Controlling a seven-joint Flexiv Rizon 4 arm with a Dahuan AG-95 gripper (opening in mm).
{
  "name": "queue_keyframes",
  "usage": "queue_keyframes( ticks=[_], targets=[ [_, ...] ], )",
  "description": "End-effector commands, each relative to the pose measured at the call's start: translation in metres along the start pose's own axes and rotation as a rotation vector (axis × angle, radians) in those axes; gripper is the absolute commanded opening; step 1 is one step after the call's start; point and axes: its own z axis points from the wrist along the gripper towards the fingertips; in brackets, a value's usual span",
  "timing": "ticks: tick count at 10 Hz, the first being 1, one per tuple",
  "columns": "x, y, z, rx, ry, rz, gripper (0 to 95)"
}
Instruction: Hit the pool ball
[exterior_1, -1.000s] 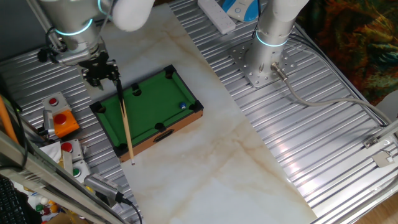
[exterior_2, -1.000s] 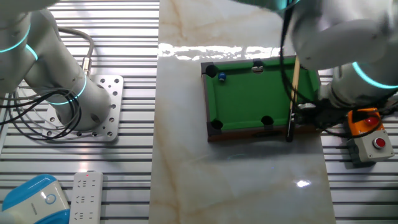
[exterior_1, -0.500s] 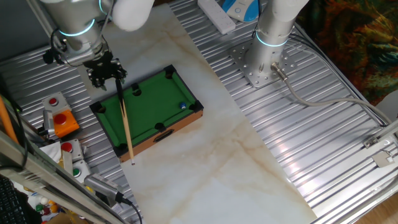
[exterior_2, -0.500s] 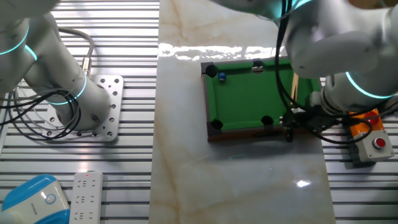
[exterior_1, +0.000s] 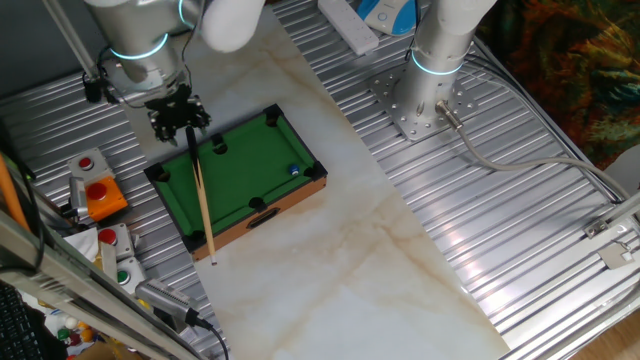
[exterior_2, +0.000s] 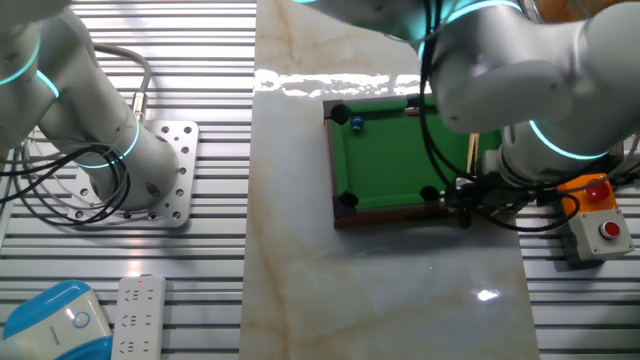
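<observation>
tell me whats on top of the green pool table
A tiny blue pool ball sits on the green pool table near a corner pocket; the wooden cue stick lies along one side. The arm hides part of that side.

Arm (exterior_1: 150, 40): glossy silver-grey rounded links, glowing cyan ring at each joint. Black claw (exterior_1: 178, 120) with black cables alongside. Round perforated metal base plate (exterior_2: 165, 170), screw holes visible.

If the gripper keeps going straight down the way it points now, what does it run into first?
Probably the pool table: the gripper points down over its corner end, shut on the cue. Depth is unclear, so rail or felt is uncertain. The ball lies well off that line.
</observation>
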Motion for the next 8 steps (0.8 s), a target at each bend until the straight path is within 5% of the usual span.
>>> queue_keyframes(
  ticks=[1,3,4,5,8],
  targets=[
    [0.0009,0.0033,0.0000,0.010,0.002,-0.008,57.0],
    [0.0008,0.0036,0.0045,0.035,0.004,-0.016,19.0],
    [0.0007,0.0037,0.0052,0.063,0.003,-0.026,19.0],
    [0.0007,0.0037,0.0052,0.076,0.001,-0.039,0.0],
    [0.0013,0.0021,0.0027,0.087,0.000,-0.065,0.0]
  ],
)
